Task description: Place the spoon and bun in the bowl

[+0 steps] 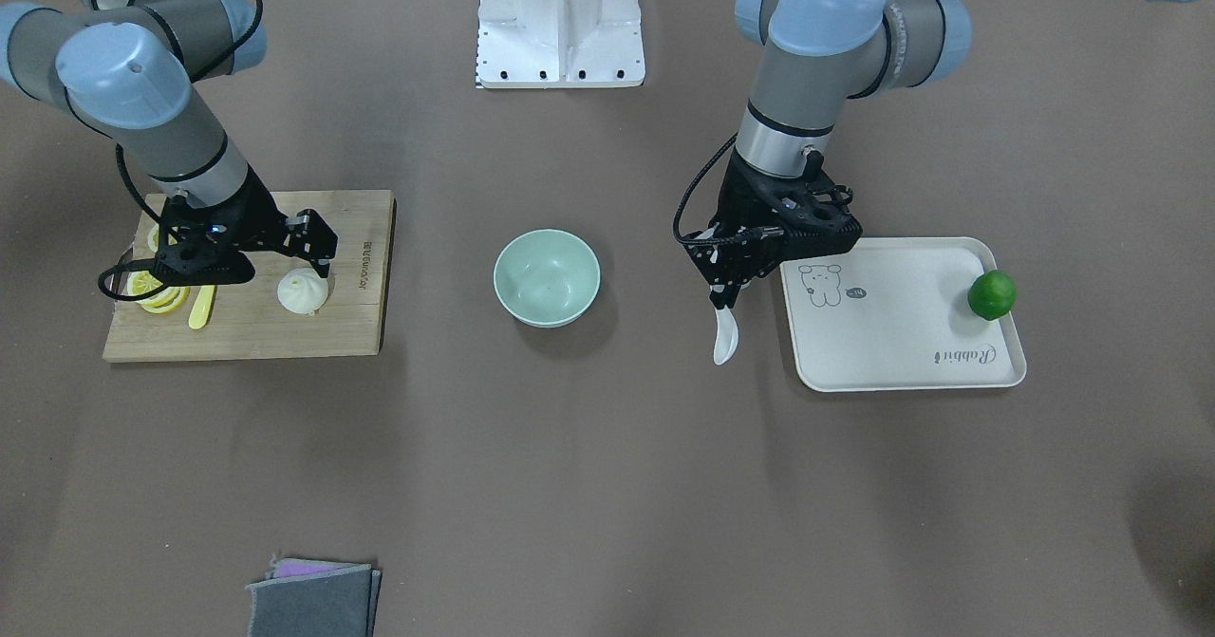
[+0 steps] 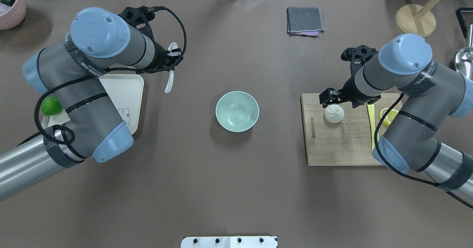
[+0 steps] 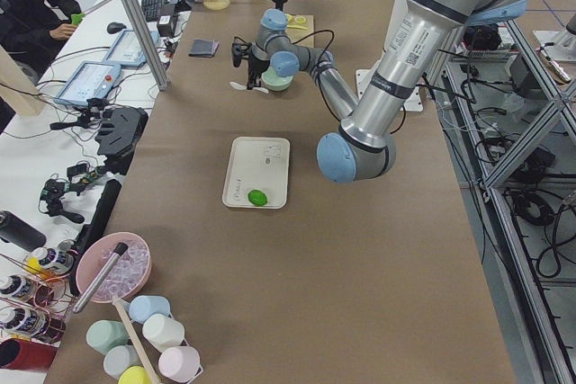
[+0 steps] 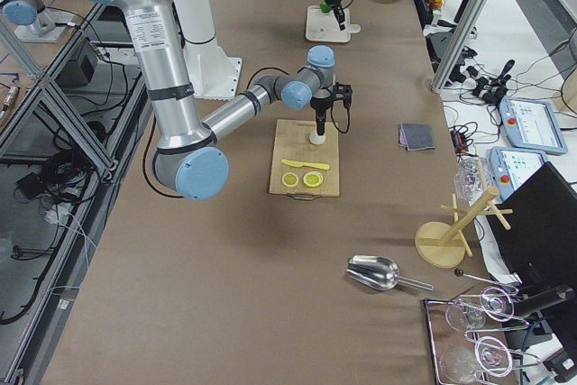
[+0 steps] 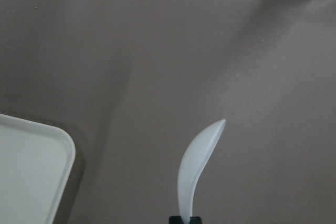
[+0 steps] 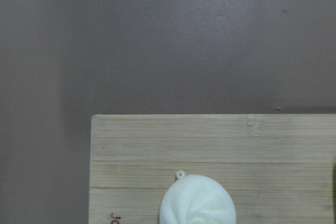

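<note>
Spoon first: the small white soup spoon with a deep oval scoop (image 1: 726, 333) hangs from the left gripper (image 1: 723, 290), whose jaws are clenched on its short handle, scoop end pointing away from them. It is over bare brown table between the round pale mint-green bowl (image 1: 513, 267) and the beige rectangular tray (image 1: 892, 352), just off the tray's edge and well short of the bowl. The bowl holds nothing.

The small round white steamed bun with a swirled top (image 1: 303, 292) rests on the pale wooden cutting board (image 1: 351, 324), near the side that faces the bowl. The right gripper (image 1: 316, 259) hovers just above it. Its jaws are spread wide, and the right wrist view shows only bun and board.

We judge the step in hand to be carrying the spoon to the bowl, with the bun's pickup being lined up. Next, we think the left arm must travel sideways until the scoop is over the bowl's opening, then lower and let go. The right gripper must straddle the bun and squeeze gently, as it looks soft.
</note>
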